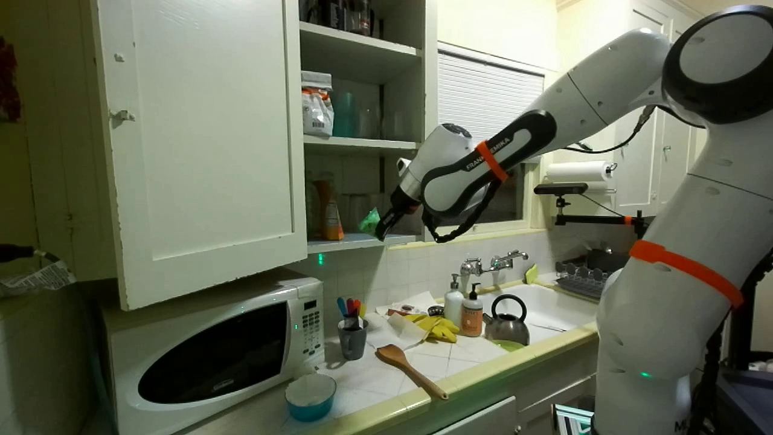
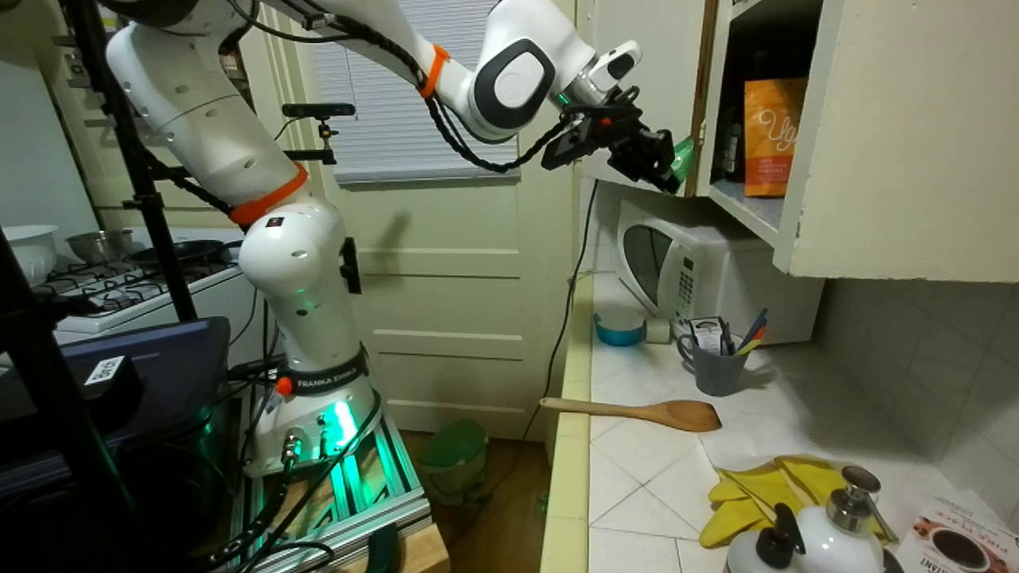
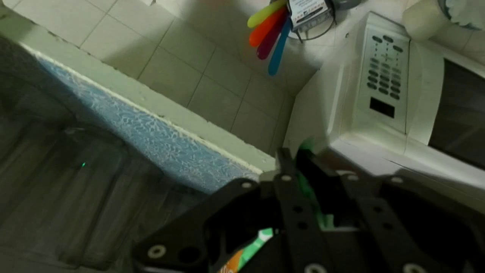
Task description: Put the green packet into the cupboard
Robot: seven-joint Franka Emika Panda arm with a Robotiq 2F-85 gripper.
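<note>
Your countertop: microwave, end away from the sink; bowl, before the microwave near the front edge; mug, behind the bowl; wooden spoon, across that edge. In your gripper: packet, before the bottom shelf of the cupboard.

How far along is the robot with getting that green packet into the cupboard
Done: the door of the cupboard stands open, and the green packet is gripped. In hand: the claw holds it near the lowest shelf, seemingly just short of the opening. Left: moving it inside, setting it down and letting go.
</note>
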